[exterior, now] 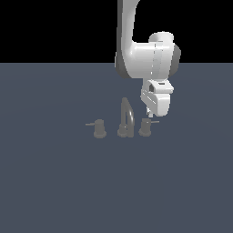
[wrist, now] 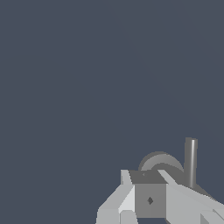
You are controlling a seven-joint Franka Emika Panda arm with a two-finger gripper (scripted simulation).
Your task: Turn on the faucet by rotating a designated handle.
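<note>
Gripper (exterior: 149,113) hangs directly over handle (exterior: 146,127), rightmost piece of faucet (exterior: 126,119) in exterior view, lever pointing right. Fingers (wrist: 127,197) just beside knob; finger spread, any grasp: cannot tell.

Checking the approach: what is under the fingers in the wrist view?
The handle with its lever lies under the fingers. Its lower part is covered by them.
</note>
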